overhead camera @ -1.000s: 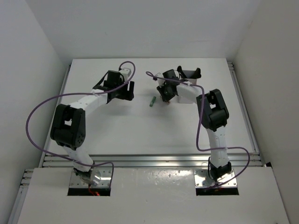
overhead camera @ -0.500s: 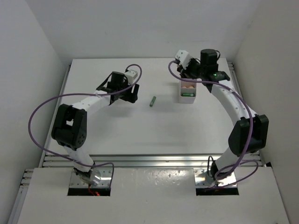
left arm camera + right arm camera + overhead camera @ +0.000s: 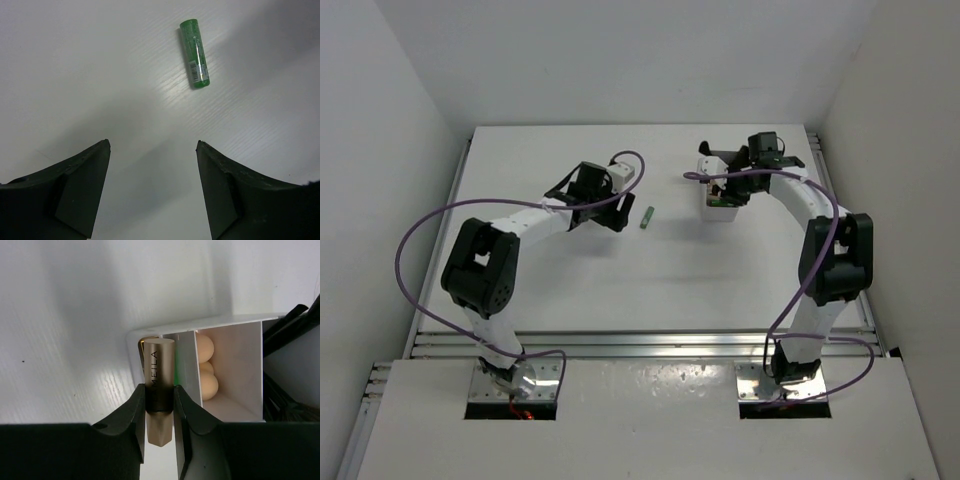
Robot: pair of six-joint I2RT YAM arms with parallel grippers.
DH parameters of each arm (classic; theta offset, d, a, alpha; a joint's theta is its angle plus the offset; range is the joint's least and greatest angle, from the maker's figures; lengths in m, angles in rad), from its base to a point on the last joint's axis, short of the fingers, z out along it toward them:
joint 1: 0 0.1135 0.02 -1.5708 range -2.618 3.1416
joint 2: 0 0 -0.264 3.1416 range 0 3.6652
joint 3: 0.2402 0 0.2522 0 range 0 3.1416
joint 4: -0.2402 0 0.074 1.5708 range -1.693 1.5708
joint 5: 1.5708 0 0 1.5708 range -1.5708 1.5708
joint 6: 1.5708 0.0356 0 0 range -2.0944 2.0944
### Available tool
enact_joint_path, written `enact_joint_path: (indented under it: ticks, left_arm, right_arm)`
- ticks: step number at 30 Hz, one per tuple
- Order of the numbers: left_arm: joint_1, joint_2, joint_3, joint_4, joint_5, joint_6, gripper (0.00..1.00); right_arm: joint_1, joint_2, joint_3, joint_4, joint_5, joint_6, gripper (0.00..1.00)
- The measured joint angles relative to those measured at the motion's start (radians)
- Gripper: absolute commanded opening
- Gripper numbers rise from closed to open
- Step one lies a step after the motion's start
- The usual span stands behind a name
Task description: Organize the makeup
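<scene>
A green tube (image 3: 646, 217) lies on the table; in the left wrist view the green tube (image 3: 195, 53) lies ahead of my open, empty left gripper (image 3: 152, 150), which sits just left of it (image 3: 617, 213). My right gripper (image 3: 159, 395) is shut on a tan tube (image 3: 159, 390) and holds it over the front compartment of the white box (image 3: 225, 321). Three peach sponges (image 3: 206, 375) sit in the middle compartment. Black brushes (image 3: 292, 325) fill the back one. In the top view the right gripper (image 3: 728, 185) hangs over the box (image 3: 719, 212).
White walls enclose the table on three sides. A metal rail (image 3: 640, 343) runs along the near edge. Purple cables loop from both arms.
My left gripper has moved right toward the green tube. My right arm swung from the table's middle out to the box, carrying the tan tube over its front compartment.
</scene>
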Motion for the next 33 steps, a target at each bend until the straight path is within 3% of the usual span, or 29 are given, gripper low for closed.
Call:
enact_joint_path:
  ticks: [5, 7, 10, 18, 20, 27, 33]
  left_arm:
    - [-0.007, 0.012, 0.005, -0.007, -0.004, 0.005, 0.75]
    - [-0.01, 0.013, 0.006, -0.01, -0.008, 0.01, 0.75]
    - [-0.01, 0.014, 0.01, -0.015, -0.011, 0.023, 0.75]
    - [-0.046, 0.09, 0.114, -0.023, -0.032, 0.05, 0.79]
    - [-0.06, 0.124, 0.153, -0.022, -0.035, 0.054, 0.8]
    - [-0.094, 0.265, 0.302, -0.029, -0.023, 0.043, 0.83]
    - [-0.097, 0.396, 0.399, -0.032, -0.02, -0.012, 0.7]
  right_arm:
    - [-0.006, 0.022, -0.029, 0.073, -0.004, 0.002, 0.19]
    - [-0.009, 0.035, -0.034, 0.095, -0.003, 0.002, 0.42]
    - [-0.01, 0.04, -0.052, 0.138, -0.003, 0.014, 0.59]
    - [-0.024, 0.0, -0.174, 0.31, -0.003, 0.09, 0.71]
    - [-0.036, -0.044, -0.245, 0.415, -0.003, 0.168, 0.77]
    - [-0.093, -0.217, -0.465, 0.769, -0.004, 0.532, 0.79]
    - [-0.116, -0.321, -0.562, 0.91, -0.011, 0.732, 0.8]
